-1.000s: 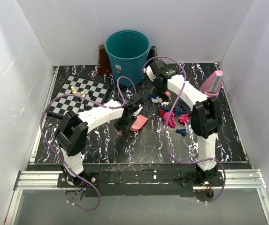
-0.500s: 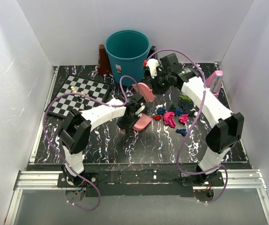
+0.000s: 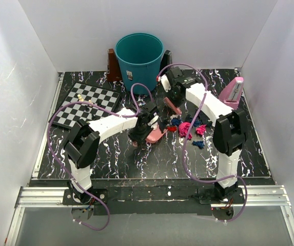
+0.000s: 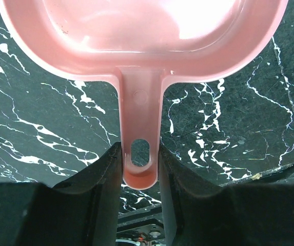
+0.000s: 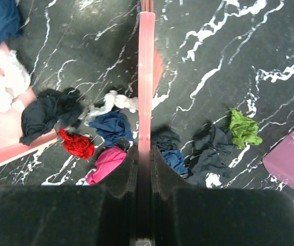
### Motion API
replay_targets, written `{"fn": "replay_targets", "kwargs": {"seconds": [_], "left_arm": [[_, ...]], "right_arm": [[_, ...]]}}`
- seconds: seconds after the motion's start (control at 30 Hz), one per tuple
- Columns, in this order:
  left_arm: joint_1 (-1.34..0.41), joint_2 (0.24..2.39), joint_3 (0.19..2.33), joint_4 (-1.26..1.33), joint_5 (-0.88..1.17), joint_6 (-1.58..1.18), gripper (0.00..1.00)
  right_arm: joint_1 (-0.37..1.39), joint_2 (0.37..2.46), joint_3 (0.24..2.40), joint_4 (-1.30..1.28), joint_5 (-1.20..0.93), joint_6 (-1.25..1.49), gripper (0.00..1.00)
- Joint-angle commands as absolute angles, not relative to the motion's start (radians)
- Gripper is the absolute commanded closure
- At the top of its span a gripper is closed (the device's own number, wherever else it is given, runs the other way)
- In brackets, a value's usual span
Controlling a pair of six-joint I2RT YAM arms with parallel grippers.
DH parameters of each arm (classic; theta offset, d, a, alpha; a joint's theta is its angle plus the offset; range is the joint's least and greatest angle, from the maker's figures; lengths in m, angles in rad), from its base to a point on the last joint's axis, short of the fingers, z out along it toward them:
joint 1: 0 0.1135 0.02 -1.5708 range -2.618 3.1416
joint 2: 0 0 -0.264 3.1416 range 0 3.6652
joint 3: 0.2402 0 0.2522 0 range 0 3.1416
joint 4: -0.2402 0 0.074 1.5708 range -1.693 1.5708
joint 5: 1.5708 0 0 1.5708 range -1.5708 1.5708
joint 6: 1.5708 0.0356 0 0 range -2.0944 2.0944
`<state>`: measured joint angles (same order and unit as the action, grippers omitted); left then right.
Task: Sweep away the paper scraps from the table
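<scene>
The paper scraps [image 3: 187,128] lie in a loose pile of blue, magenta, red, white and green wads right of centre on the table [image 3: 111,159]. My left gripper [image 3: 145,123] is shut on the handle of a pink dustpan [image 3: 155,135], which rests just left of the pile. In the left wrist view the gripper [image 4: 140,164] clamps the dustpan's [image 4: 141,41] handle. My right gripper [image 3: 173,96] is shut on a pink brush [image 3: 175,106] at the pile's far side. In the right wrist view the gripper [image 5: 145,159] holds the brush [image 5: 146,77] edge-on among red [image 5: 77,144], magenta [image 5: 105,163], blue [image 5: 113,127] and green [image 5: 244,128] wads.
A teal bin [image 3: 139,54] stands at the back centre with a brown object [image 3: 113,66] beside it. A chessboard [image 3: 85,105] with small pieces lies at the back left. A pink-purple object [image 3: 232,91] stands at the right edge and shows in the right wrist view [image 5: 290,159].
The right arm lifted the brush up toward the bin, then brought it back down at the far side of the pile. The left gripper and dustpan have edged slightly toward the scraps.
</scene>
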<state>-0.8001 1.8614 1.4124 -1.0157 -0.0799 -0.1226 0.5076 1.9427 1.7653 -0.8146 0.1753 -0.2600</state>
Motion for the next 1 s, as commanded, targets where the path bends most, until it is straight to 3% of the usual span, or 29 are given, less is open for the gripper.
{"fn": "replay_targets", "kwargs": {"seconds": [0.0,0.27,0.6,0.8,0.97], "left_arm": [[-0.802,1.815,1.401,-0.999,-0.064,-0.112,0.84],[-0.801,1.818,1.394,-0.994,-0.060,-0.115,0.84],[-0.802,1.799,1.396,-0.996,-0.072,-0.118,0.84],[-0.802,1.789,1.379,-0.991,-0.066,-0.121,0.84],[-0.802,1.795,1.384,-0.996,-0.066,-0.126,0.84]], "right_arm": [[0.584,1.921,1.747,-0.781,0.125,-0.307,0.99],[0.644,1.767,1.643,-0.834,-0.276,-0.330,0.99],[0.516,1.597,1.638,-0.783,-0.400,-0.129,0.99],[0.457,1.540,1.603,-0.710,-0.292,-0.075,0.99],[0.459,1.610,1.603,-0.629,-0.157,-0.090,0.99]]}}
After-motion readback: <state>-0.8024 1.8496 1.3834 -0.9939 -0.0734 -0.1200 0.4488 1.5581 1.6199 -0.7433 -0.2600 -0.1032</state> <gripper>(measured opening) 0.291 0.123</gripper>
